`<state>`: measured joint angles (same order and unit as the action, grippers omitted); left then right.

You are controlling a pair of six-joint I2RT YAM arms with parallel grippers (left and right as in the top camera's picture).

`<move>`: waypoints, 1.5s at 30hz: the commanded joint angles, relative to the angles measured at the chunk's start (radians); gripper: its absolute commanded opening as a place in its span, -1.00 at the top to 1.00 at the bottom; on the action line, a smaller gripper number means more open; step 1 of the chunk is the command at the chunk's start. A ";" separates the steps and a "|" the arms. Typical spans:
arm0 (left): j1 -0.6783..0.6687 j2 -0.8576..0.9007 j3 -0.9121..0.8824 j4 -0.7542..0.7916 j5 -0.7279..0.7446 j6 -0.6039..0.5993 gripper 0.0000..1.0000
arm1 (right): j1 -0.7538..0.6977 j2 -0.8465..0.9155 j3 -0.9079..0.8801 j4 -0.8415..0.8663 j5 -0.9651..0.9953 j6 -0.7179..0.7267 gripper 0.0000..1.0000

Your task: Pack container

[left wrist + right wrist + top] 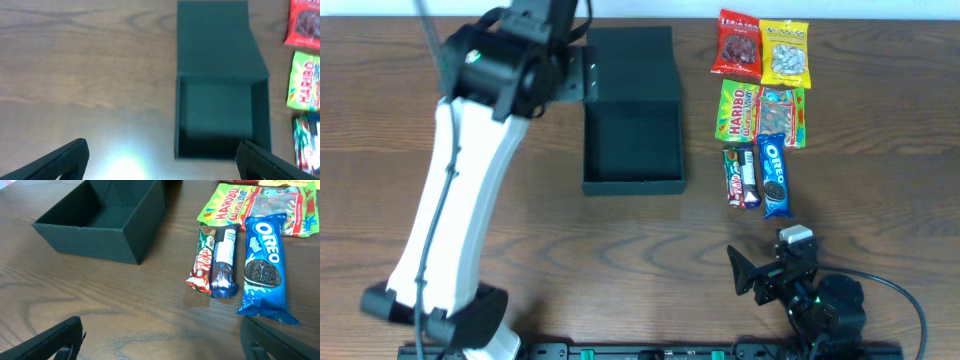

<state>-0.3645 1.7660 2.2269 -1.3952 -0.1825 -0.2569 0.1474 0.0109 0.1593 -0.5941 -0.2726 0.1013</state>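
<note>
Dark wood-grain table [880,170] is filling every view, and the container [632,150] is sitting in the upper centre of the overhead frame. Its lid [632,60] is lying folded back toward the top edge, and its inside is showing bare. The snacks are waiting in a cluster at the right of that frame, just beside the box: a red packet [739,43], a yellow packet [785,52], a Haribo bag [738,110], two chocolate bars [741,178] and an Oreo pack [775,178].

The left gripper [162,147] is hovering above the box with its jaws spread wide and holding nothing. The right gripper [160,330], at the lower right of the overhead frame, is likewise gaping wide and empty, facing the bars and the Oreo pack.

Packing itself appears to be only starting, since nothing is lying in the box. The next move is probably calling for the right gripper to descend on the nearest packet, close across its narrow width and carry it over the box wall.
</note>
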 commanded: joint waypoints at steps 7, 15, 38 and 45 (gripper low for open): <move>-0.003 -0.064 -0.162 -0.026 0.087 0.019 -0.90 | 0.009 -0.005 -0.003 0.051 -0.028 0.058 -0.98; -0.003 -0.074 -0.202 -0.012 0.107 0.026 -0.90 | 0.009 -0.005 -0.004 0.154 -0.323 0.797 -0.99; 0.026 0.016 -0.202 0.331 0.098 0.077 -0.90 | -0.525 1.226 0.767 0.453 -0.517 0.179 -0.88; 0.026 0.063 -0.202 0.351 0.104 0.078 -0.91 | -0.531 1.656 1.108 0.152 -0.282 -0.036 -0.95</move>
<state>-0.3428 1.8175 2.0274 -1.0481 -0.0803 -0.2005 -0.3748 1.5574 1.1587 -0.3931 -0.6621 0.2176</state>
